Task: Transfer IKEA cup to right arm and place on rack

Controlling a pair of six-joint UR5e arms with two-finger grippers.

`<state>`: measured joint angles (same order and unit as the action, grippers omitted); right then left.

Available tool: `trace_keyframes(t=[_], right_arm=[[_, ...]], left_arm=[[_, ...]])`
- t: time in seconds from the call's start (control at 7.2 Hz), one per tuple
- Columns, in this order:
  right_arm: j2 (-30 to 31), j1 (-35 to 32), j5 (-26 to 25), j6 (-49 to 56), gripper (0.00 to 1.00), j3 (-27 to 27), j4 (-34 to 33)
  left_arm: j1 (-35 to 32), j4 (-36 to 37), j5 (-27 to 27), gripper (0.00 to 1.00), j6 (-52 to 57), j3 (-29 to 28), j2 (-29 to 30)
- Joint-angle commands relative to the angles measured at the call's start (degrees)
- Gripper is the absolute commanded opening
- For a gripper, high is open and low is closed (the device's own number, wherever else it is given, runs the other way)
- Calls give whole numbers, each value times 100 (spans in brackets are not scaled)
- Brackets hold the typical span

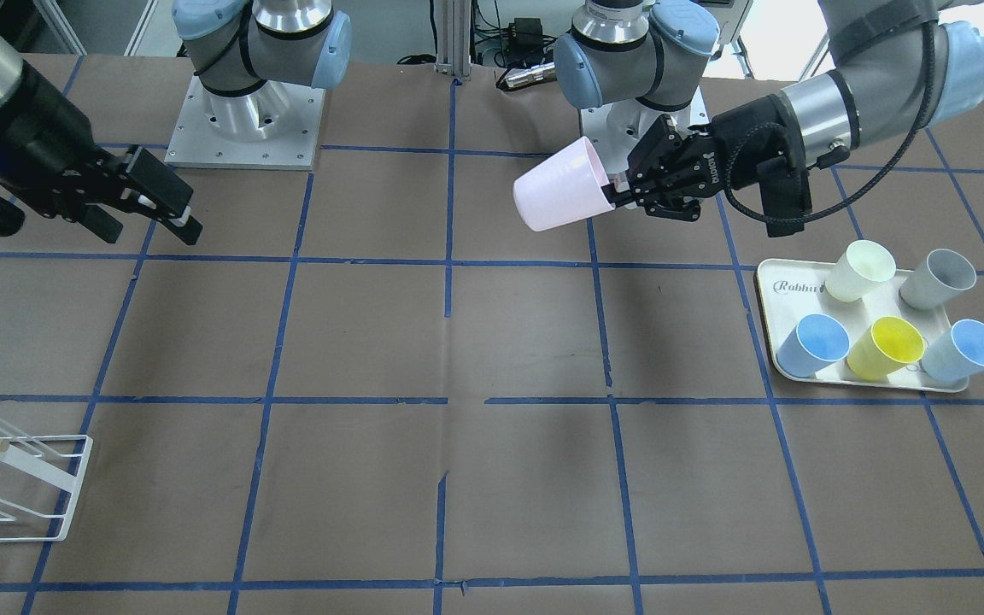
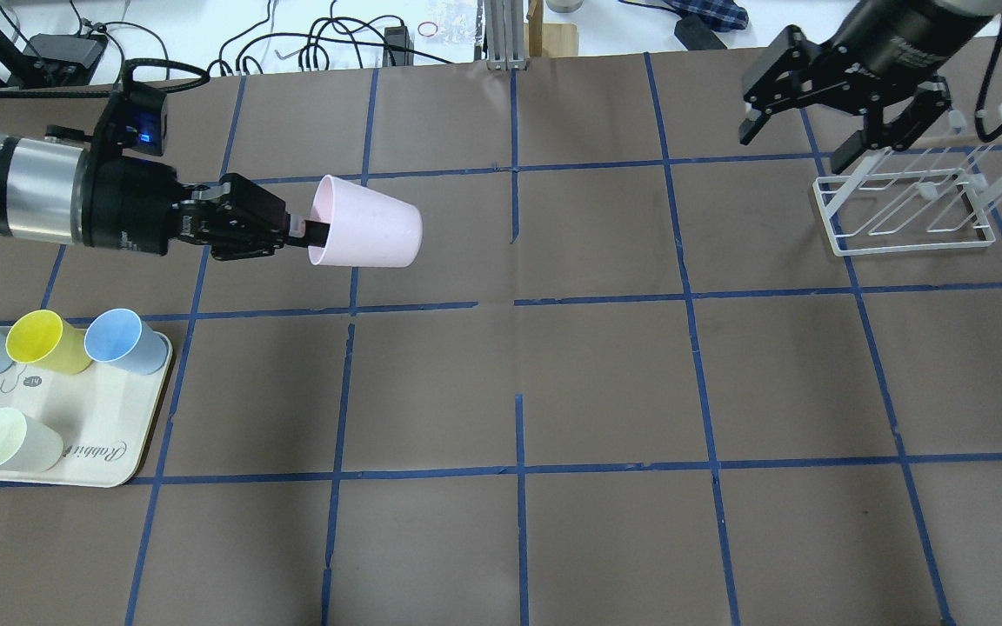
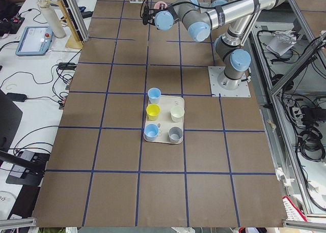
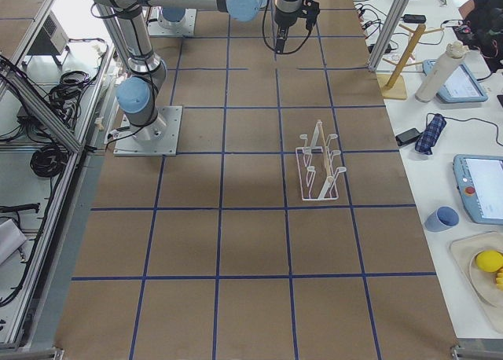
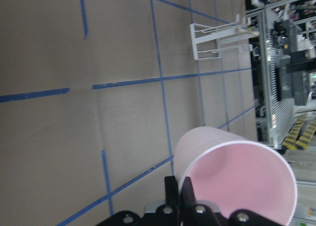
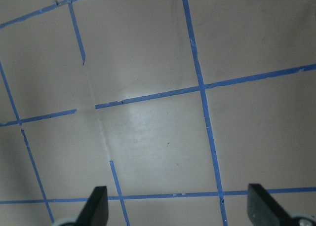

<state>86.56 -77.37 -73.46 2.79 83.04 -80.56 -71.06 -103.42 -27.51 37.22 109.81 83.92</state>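
Note:
The pale pink IKEA cup (image 1: 562,196) lies sideways in the air above the table, held by its rim in my left gripper (image 1: 617,193). One finger is inside the cup and one outside. It also shows in the overhead view (image 2: 370,233) with the left gripper (image 2: 299,229), and in the left wrist view (image 5: 232,171). My right gripper (image 2: 801,139) is open and empty, hovering next to the white wire rack (image 2: 910,204). The right wrist view shows its two fingertips (image 6: 96,206) wide apart over bare table. The rack also shows in the front view (image 1: 14,487).
A cream "Rabbit" tray (image 2: 118,469) at the robot's left holds several cups: cream-yellow (image 1: 859,269), grey (image 1: 936,278), yellow (image 1: 885,346) and two light blue (image 1: 812,343). The brown table is marked with a blue tape grid. The arm bases stand at the robot's side.

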Motion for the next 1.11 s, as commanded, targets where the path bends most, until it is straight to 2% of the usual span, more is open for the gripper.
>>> trace_keyframes(t=[0.0, 0.28, 0.56, 0.69, 0.97], right_arm=[[10, 520, 635, 442, 100, -148, 724], [63, 785, 1952, 301, 100, -96, 1583], [63, 785, 3401, 135, 100, -69, 2217], [28, 776, 4027, -397, 100, -69, 2377], [98, 724, 4322, -1879, 100, -34, 2501]], left_arm=[[-537, 67, 2309, 0, -249, 610, 71], [-1214, 15, 3456, 0, -276, 682, 98], [-1383, 15, 3648, 0, -268, 744, 185], [-1558, 24, 3683, 0, -268, 744, 229], [-1735, 41, 3867, 0, -268, 744, 361]])
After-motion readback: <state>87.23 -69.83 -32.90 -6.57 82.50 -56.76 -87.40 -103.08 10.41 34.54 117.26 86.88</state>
